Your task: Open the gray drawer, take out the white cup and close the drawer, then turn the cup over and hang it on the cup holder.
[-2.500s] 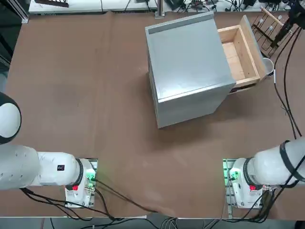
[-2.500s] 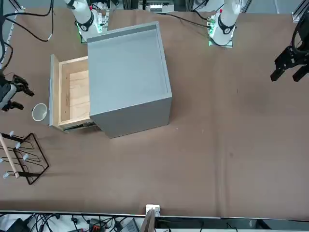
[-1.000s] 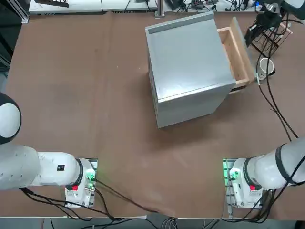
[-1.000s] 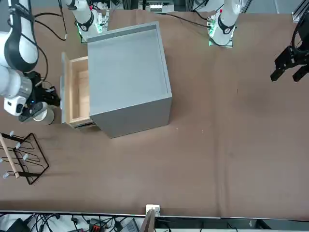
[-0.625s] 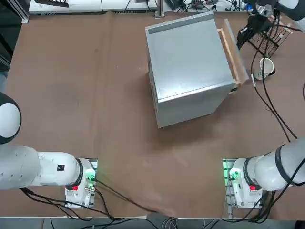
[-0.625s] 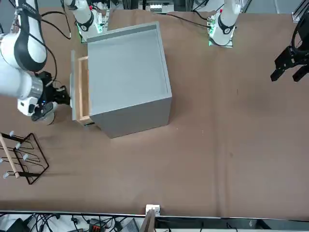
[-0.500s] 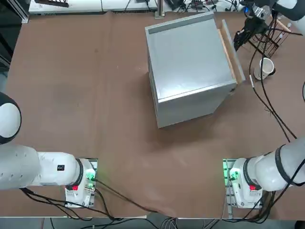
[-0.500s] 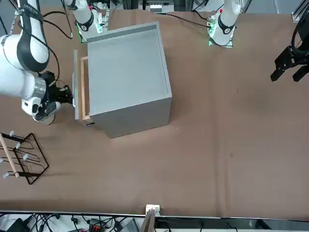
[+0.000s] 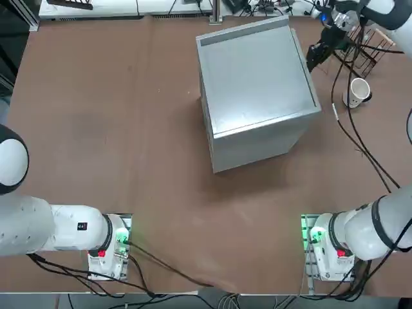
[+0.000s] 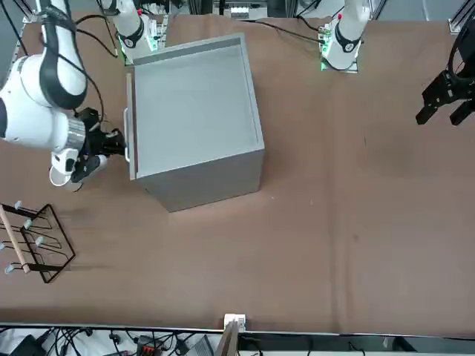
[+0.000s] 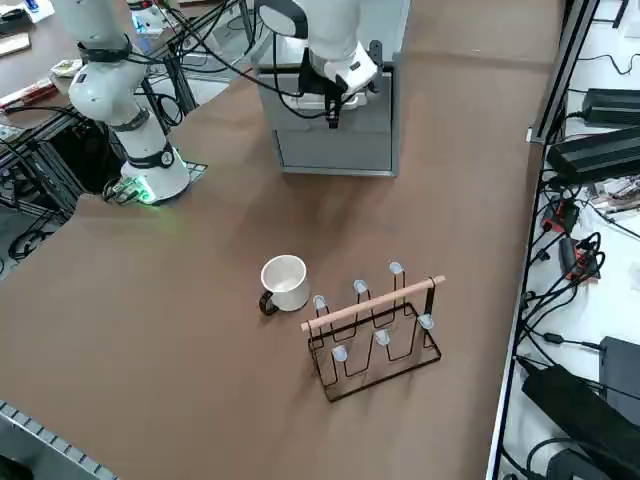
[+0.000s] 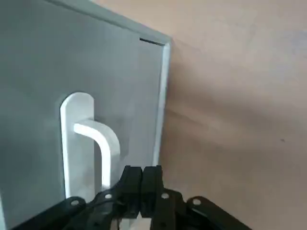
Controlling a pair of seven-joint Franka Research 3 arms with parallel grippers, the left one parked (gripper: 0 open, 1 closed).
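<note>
One drawer [image 11: 345, 118], one cup [image 11: 285, 282], one holder [image 11: 375, 325]. The drawer, partly open 0.5 s ago, is still slightly open. The right gripper [image 12: 141, 184], fingers together, apparently touches the panel beside the handle [image 12: 91, 139]. The cup lies beside the holder.

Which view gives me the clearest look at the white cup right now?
The right side view: the white cup stands unobstructed beside the cup holder, mouth up, handle visible. The top view shows it small near the edge; in the front view the arm mostly hides it; the wrist view shows only the gray drawer front.
</note>
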